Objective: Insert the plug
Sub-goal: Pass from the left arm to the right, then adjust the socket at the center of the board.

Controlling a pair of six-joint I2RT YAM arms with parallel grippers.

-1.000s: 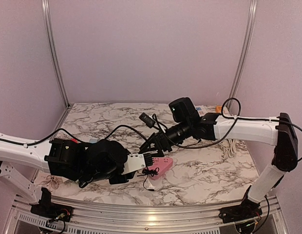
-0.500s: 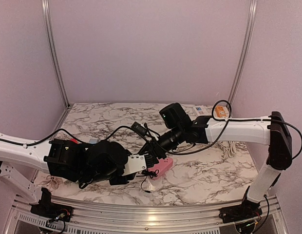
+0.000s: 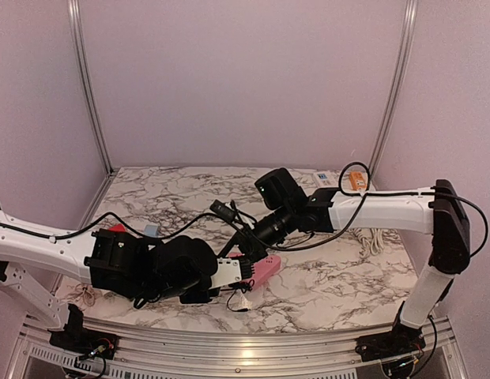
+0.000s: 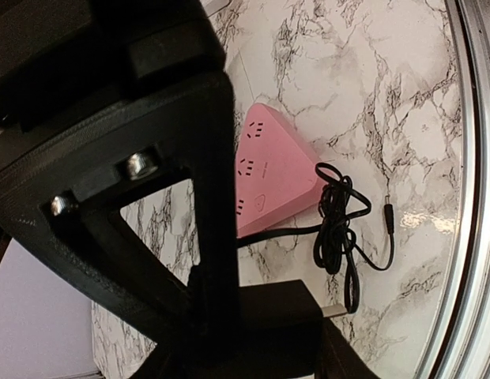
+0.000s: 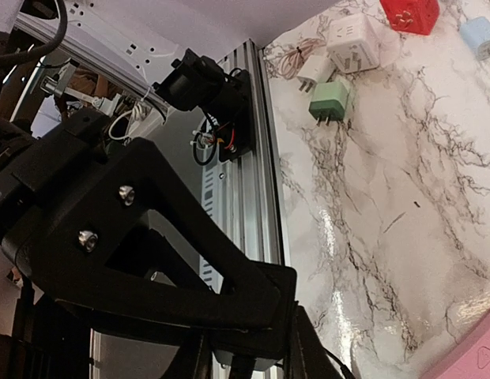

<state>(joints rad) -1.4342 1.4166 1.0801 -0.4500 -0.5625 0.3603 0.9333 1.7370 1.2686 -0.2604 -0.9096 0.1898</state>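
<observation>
A pink triangular power strip [image 3: 263,268] [image 4: 273,170] lies on the marble table near the front; one corner of it shows in the right wrist view [image 5: 476,359]. My left gripper [image 3: 237,271] [image 4: 280,328] is shut on the black plug [image 4: 280,312], just left of the strip. A metal prong [image 4: 333,312] sticks out toward the table. My right gripper [image 3: 246,249] [image 5: 261,347] reaches in from the right, right above the left one. It is shut, with a dark block and cord between its fingertips. A thin black cord [image 4: 338,229] lies coiled beside the strip.
Red [image 5: 411,14], white [image 5: 352,47], green [image 5: 328,101] and blue [image 5: 480,35] adapters lie at the table's left. A white power strip [image 3: 328,180] and an orange item [image 3: 356,181] sit at the back right. The aluminium rail [image 3: 245,347] runs along the front edge.
The right arm has swung left and down to meet the left gripper, and its jaws have gone from open to shut. The left arm shifted slightly right, still holding the plug.
</observation>
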